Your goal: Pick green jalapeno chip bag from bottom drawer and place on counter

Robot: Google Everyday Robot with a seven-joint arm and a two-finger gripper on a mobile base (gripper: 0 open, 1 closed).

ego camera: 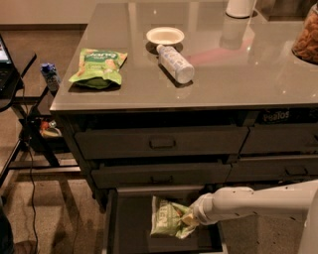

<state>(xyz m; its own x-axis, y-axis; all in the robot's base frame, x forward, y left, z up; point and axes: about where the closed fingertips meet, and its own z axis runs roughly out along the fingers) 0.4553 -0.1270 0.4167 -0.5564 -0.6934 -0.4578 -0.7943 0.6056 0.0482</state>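
The green jalapeno chip bag (pixel 168 218) is a crinkled olive-green bag with pale lettering. It hangs from my gripper, lifted off the floor of the open bottom drawer (pixel 124 233). My gripper (pixel 191 221) reaches in from the right on a white arm and is at the bag's right edge, where the bag crumples around it. The counter (pixel 223 74) is the glossy grey top above the drawers.
On the counter lie a brighter green bag (pixel 98 67), a white bowl (pixel 165 35) and a lying bottle (pixel 175 63). A white cylinder (pixel 241 7) and a snack jar (pixel 306 37) stand at the back right. A black side desk (pixel 12 79) stands to the left.
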